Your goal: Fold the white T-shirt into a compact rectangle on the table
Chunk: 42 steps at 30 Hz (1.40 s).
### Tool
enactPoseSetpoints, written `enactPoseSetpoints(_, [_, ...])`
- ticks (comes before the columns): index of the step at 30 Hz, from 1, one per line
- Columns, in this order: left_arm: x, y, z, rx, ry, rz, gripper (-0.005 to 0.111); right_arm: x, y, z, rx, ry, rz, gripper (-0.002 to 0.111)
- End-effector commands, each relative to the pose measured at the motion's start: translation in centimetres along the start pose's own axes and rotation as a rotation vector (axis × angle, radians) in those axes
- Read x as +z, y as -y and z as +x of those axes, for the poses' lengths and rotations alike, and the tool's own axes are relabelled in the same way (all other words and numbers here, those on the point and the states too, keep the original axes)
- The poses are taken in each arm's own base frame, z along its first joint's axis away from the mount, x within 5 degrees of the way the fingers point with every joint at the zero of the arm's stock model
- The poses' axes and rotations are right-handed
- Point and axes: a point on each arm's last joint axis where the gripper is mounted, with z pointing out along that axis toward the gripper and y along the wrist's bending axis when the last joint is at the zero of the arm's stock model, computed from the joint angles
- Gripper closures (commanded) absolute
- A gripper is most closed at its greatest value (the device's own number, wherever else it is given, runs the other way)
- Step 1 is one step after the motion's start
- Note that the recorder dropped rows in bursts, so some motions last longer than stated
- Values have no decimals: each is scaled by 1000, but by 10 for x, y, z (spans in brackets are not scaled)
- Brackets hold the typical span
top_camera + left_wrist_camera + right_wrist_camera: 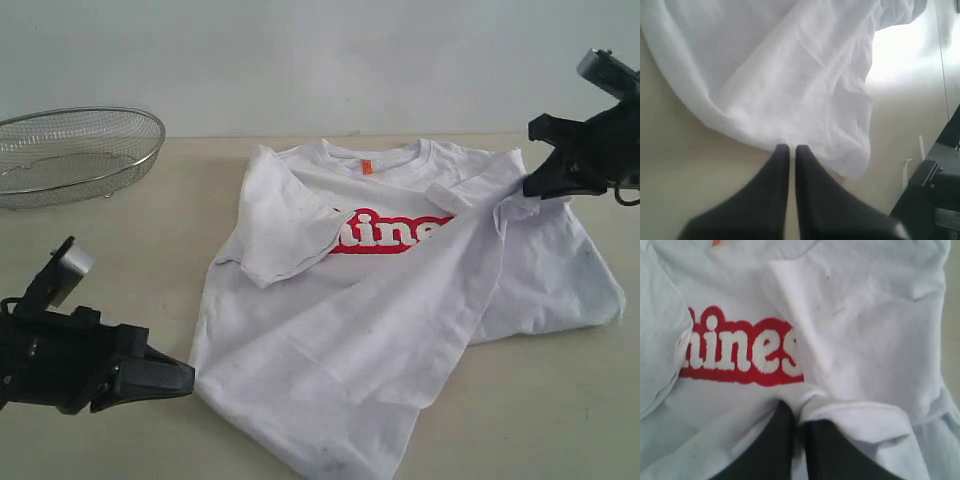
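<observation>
On the desk (110,285), pale beige and matte, the T-shirt (380,330) lies print-up and part-folded, collar toward the far edge. The left arm comes in low from the near corner. Its black, wedge-shaped left end effector (186,380) lies almost flat and points at the near hem. Its fingers (777,170) are pressed together with only a thin slit between them. The tips touch the hem's rolled edge, and the edge is pinched between them. The right arm reaches in from the far side, angled down onto the shoulder area. The right end effector (532,188) is closed, and the wrist view shows a fold of cloth draped over one finger and pinched in the slit.

The cotton is soft, white and creased, with faint grey smudges. One sleeve (285,225) is folded in over the start of the red lettering (392,232), and a broad flap lies diagonally across the front. A small orange tag (367,167) sits at the collar. A round wire-mesh basket (75,150) stands well apart.
</observation>
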Motion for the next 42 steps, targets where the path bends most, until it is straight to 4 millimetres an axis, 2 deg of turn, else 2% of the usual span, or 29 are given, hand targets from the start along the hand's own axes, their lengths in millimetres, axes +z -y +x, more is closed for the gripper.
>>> enactPoseSetpoints(1, [-1, 2, -9, 28, 31, -11, 102, 9, 6, -23, 8, 46, 4, 108])
enactPoseSetpoints(10, [-2, 5, -23, 45, 63, -11, 102, 25, 16, -52, 24, 92, -3, 108])
enactPoseSetpoints(18, [-2, 5, -23, 50, 60, -11, 102, 50, 35, -57, 58, 112, 22, 108])
enactPoseSetpoints(22, [-2, 5, -23, 50, 60, -11, 102, 58, 42, -56, -2, 111, 40, 104])
enactPoseSetpoints(24, [-2, 5, -23, 52, 58, -12, 102, 58, 42, -57, -5, 116, 42, 91])
enactPoseSetpoints(25, [-2, 5, -23, 54, 56, -12, 102, 57, 41, -57, -4, 118, 41, 81])
enactPoseSetpoints(29, [-2, 5, -22, 59, 51, -13, 102, 47, 35, -62, 3, 146, 41, 27])
enactPoseSetpoints(30, [-2, 5, -22, 59, 51, -13, 102, 44, 32, -63, 13, 145, 33, 18])
enactPoseSetpoints(32, [-2, 5, -22, 59, 51, -13, 102, 38, 27, -63, 20, 136, 22, 12])
enactPoseSetpoints(34, [-2, 5, -22, 61, 49, -14, 102, 30, 22, -63, -8, 118, 28, 14])
enactPoseSetpoints(36, [-2, 5, -21, 67, 41, -5, 102, 19, 22, -62, -60, 89, 102, 23])
enactPoseSetpoints(37, [-2, 6, -20, 51, 30, 5, 102, 12, 24, -61, -76, 70, 168, 36])
enactPoseSetpoints(38, [-2, 7, -20, 46, 22, 10, 102, 10, 25, -60, -69, 56, 188, 43])
enactPoseSetpoints(39, [-2, 7, -18, 20, 8, 13, 102, 7, 27, -57, -84, 14, 231, 68])
enactPoseSetpoints(40, [-2, 7, -17, 6, 2, 13, 102, 6, 27, -55, -93, -7, 236, 80])
enactPoseSetpoints(41, [-2, 7, -16, -6, 0, 13, 102, 6, 29, -52, -112, -43, 251, 108])
enactPoseSetpoints(42, [-2, 5, -16, -21, 4, 2, 102, 7, 30, -51, -117, -52, 257, 107])
